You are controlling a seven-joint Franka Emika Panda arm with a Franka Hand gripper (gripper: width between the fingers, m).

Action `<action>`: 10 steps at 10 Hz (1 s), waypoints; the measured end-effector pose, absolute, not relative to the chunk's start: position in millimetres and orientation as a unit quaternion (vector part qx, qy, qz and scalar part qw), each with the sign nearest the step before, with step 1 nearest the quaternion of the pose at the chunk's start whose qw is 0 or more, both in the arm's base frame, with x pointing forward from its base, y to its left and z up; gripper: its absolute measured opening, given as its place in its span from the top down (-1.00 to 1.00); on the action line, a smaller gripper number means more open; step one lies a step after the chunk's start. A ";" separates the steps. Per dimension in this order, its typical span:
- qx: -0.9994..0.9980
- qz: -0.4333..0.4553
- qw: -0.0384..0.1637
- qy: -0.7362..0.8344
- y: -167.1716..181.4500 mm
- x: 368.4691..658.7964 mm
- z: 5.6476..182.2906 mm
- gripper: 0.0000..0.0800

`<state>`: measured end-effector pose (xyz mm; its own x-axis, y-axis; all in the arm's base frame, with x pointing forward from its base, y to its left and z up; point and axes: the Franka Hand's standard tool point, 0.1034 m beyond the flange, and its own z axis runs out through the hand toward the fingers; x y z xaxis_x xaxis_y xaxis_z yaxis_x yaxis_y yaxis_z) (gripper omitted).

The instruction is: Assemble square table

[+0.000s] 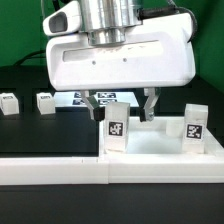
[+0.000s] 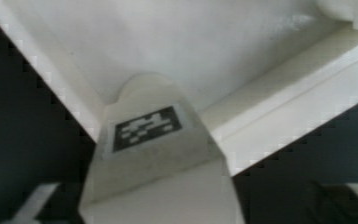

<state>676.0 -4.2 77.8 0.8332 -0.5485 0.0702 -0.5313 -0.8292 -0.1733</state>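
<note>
A white square table top (image 1: 160,148) lies on the black desk (image 1: 40,130), toward the exterior view's right. Two short white legs stand upright on it, each with a black-and-white tag. The near leg (image 1: 117,128) stands at the top's corner on the exterior view's left. The far leg (image 1: 193,125) stands at the corner on the exterior view's right.

The end effector (image 1: 122,108) hangs directly over the near leg with its jaws spread wide. The leg's upper end sits between the fingers. Contact cannot be made out.

The wrist view looks down the tagged near leg (image 2: 149,130) onto the top's pale surface (image 2: 211,50).

Two loose legs (image 1: 10,103) (image 1: 45,100) lie well apart on the exterior view's left. The marker board (image 1: 72,98) lies behind the end effector. A long white border rail (image 1: 50,170) runs along the front.
</note>
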 end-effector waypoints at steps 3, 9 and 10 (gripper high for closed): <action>-0.919 -0.051 0.077 0.383 -9.4 675.0 77.2 0.21; -0.653 0.022 0.132 0.745 -9.9 669.1 72.6 0.24; -0.626 0.027 0.136 0.767 -9.6 668.9 72.1 0.24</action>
<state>668.9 -9.6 72.1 -0.1796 -0.9534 -0.2425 -0.9681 0.2150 -0.1285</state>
